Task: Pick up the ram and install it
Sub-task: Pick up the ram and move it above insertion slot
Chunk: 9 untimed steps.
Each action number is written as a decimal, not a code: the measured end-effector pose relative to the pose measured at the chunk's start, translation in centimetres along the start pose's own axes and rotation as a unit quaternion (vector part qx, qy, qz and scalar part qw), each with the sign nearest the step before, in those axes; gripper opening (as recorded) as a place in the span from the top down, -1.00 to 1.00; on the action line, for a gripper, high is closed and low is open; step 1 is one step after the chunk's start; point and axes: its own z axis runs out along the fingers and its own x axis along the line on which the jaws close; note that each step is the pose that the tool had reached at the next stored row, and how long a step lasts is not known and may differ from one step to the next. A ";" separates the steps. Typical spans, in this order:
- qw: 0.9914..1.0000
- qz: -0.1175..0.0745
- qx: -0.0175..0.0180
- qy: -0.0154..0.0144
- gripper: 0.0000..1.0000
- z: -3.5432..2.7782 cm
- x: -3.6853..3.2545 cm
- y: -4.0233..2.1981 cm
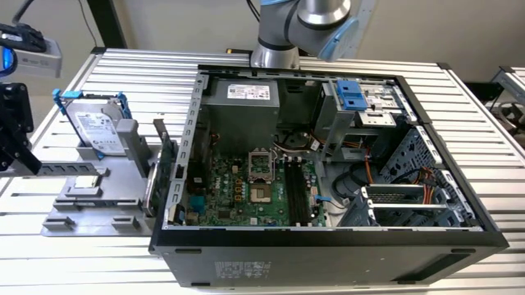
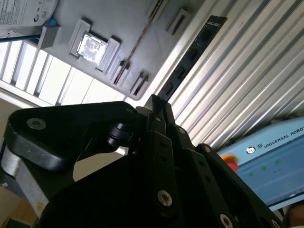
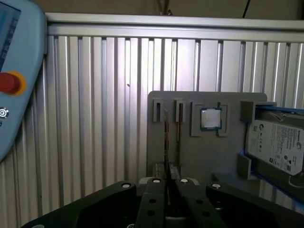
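Observation:
The ram (image 2: 190, 59) is a long dark stick with a row of black chips. My gripper (image 2: 156, 102) is shut on one end of it, and the rest juts out past the fingertips. In the first wrist view the ram (image 3: 167, 142) shows edge-on as a thin line rising from the shut gripper (image 3: 169, 183), in front of the grey holder (image 3: 190, 156). In the exterior view the gripper (image 1: 15, 132) hangs at the left edge, over the table beside the holder (image 1: 90, 196). The motherboard's black slots (image 1: 297, 193) lie inside the open computer case (image 1: 328, 239), near the exterior view's middle.
The grey holder carries a hard drive (image 1: 94, 126), a processor chip (image 3: 210, 118) and an upright green card (image 1: 164, 163). A pendant with a red button (image 3: 8, 81) lies on the ribbed metal table (image 3: 95, 118). The arm's base (image 1: 279, 37) stands behind the case.

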 end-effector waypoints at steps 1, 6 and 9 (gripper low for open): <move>1.000 0.000 -0.001 0.000 1.00 -0.07 -0.02 0.00; 1.000 0.000 -0.004 0.000 1.00 -0.66 -0.12 -0.01; 1.000 0.000 -0.004 0.000 1.00 -1.21 -0.17 -0.01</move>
